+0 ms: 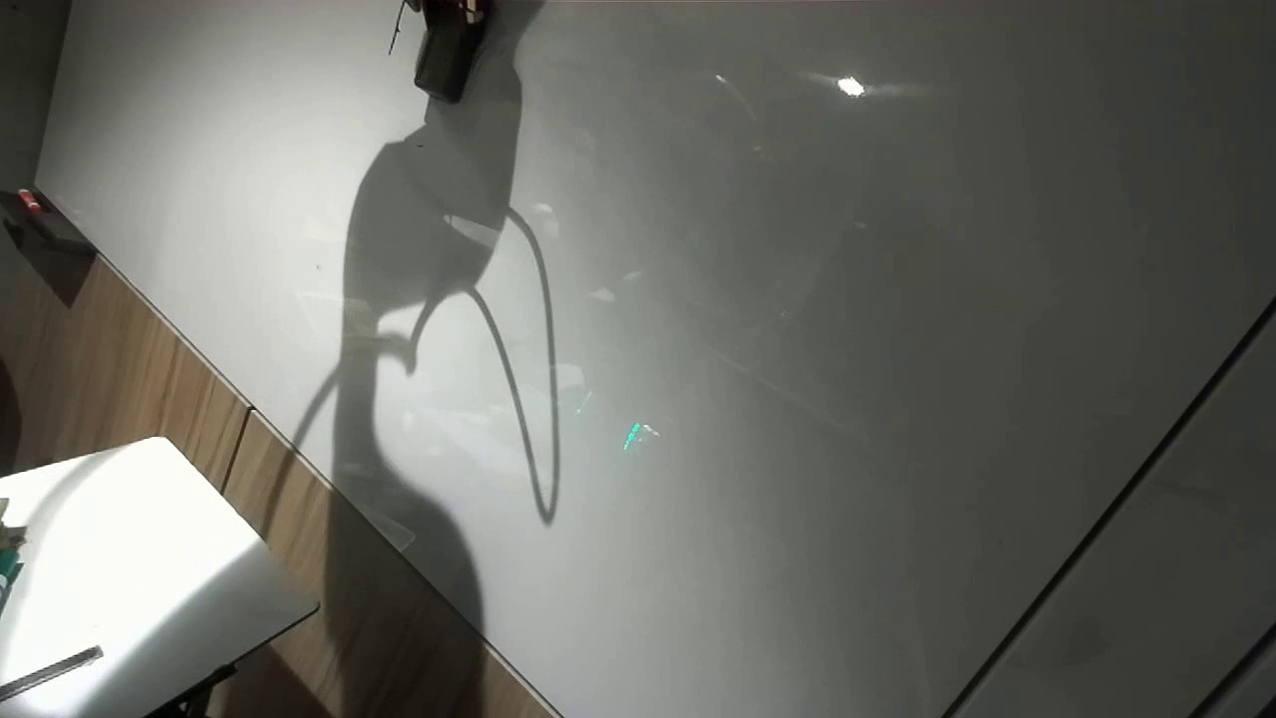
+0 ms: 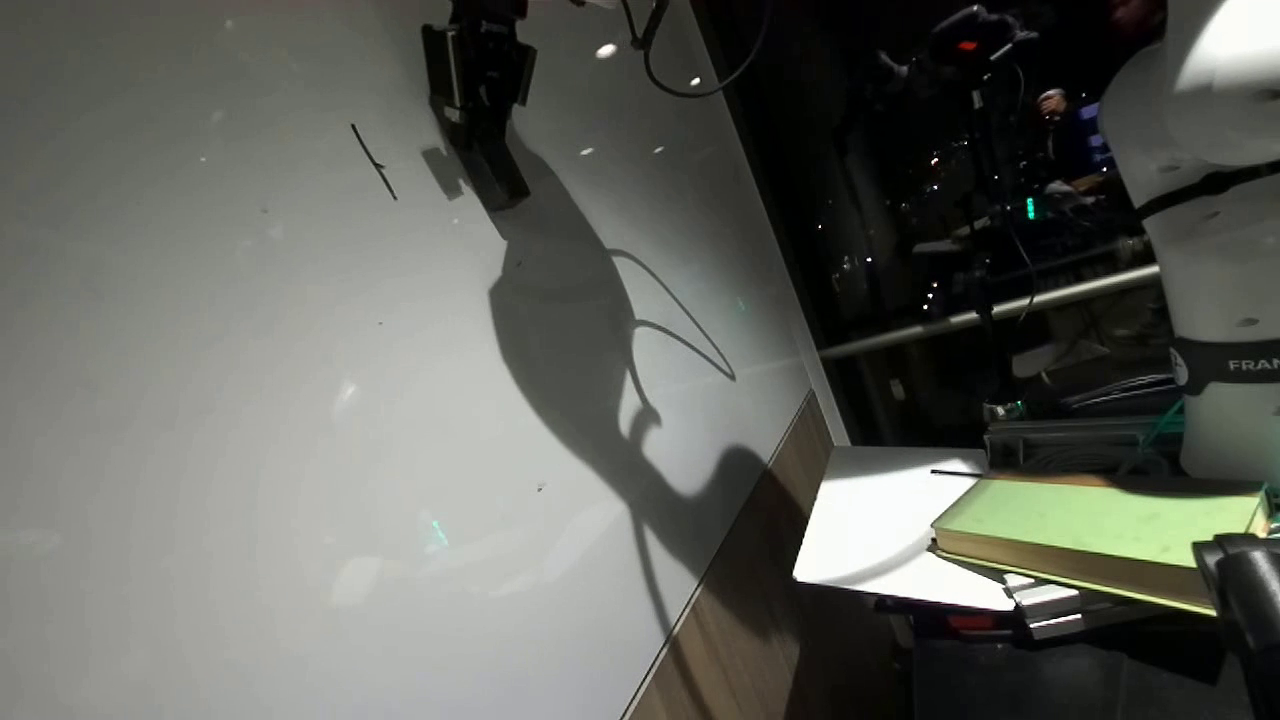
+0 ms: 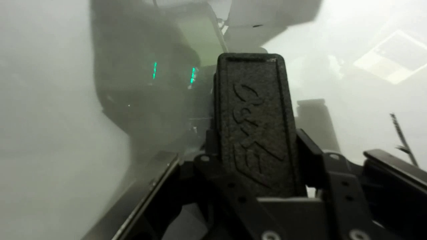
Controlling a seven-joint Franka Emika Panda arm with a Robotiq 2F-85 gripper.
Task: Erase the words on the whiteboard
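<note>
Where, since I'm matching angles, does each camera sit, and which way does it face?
Wrist view: wrist-mounted, facing the board past the end effector gripping an eraser.
An exterior view: off-robot, facing board and arm; end effector also shows.
An exterior view: off-robot, facing board and table; end effector barely shows at top.
Both exterior views share board, table and eraser.

in an exterior view, pale letters (image 2: 1253, 365) reading "fran", cut off at the edge, stand on the dark band (image 2: 1212, 376) of the robot arm (image 2: 1215, 250); in the wrist view, the eraser (image 3: 257, 126) bears sideways grooved script (image 3: 246, 131), apparently "expo".
</note>
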